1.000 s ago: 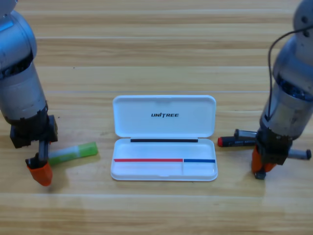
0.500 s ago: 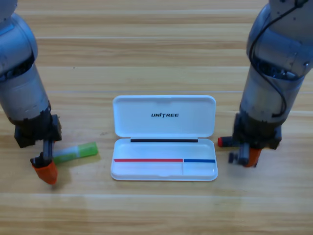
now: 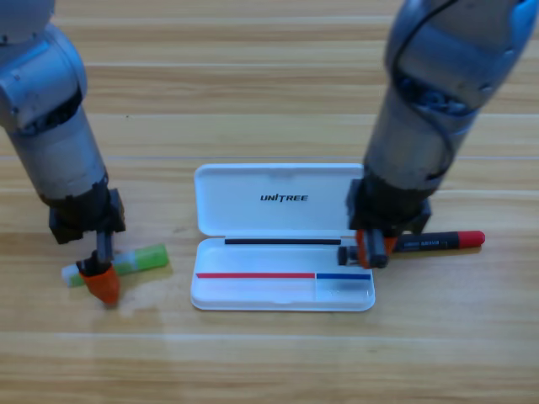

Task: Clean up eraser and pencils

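Note:
The white UNITREE case (image 3: 283, 198) lies open in the middle of the table. My right gripper (image 3: 369, 250) hangs over the right end of the case's tray, shut on a grey pencil. The black pencil (image 3: 438, 242) lies just right of the case, its red end pointing right and its left part hidden under the right arm. The light green pencil (image 3: 139, 260) lies left of the case. My left gripper (image 3: 101, 286) points down at that pencil's pale left end (image 3: 71, 274).
The case's open lid lies flat behind the tray (image 3: 253, 295). Both grey arms come down from the top edge, one on each side of the case.
My right gripper has moved left from beyond the black pencil to over the tray's right end, with the grey pencil in it. My left gripper has shifted right onto the green pencil's pale end.

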`<state>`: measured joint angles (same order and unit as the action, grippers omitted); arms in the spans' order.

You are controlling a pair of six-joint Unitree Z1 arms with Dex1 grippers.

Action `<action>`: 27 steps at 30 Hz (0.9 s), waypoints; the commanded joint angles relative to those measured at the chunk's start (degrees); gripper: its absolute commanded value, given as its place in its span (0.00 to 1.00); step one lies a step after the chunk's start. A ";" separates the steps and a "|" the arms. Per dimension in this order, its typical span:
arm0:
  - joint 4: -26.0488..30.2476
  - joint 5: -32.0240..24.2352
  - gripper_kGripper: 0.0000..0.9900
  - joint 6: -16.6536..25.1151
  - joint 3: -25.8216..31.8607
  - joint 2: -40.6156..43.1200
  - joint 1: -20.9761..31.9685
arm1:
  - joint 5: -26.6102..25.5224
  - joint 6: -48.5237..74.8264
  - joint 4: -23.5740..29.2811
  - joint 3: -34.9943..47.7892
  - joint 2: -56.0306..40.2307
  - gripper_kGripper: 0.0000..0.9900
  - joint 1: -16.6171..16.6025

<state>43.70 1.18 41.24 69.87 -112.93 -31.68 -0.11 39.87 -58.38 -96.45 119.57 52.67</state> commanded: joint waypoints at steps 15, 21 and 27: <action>-3.97 0.84 0.95 1.83 -2.02 -4.84 3.37 | -0.33 2.50 -0.77 -3.65 10.34 0.00 2.79; -4.94 0.32 0.68 2.97 -3.52 -4.93 3.64 | 0.55 2.50 -0.77 -4.36 11.04 0.00 2.79; -4.94 0.05 0.26 5.17 -3.87 -5.02 3.64 | 2.22 2.50 -0.60 -4.53 11.22 0.00 2.27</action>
<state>39.94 1.32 45.20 68.05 -114.86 -29.75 0.37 41.96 -58.38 -100.98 126.86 53.99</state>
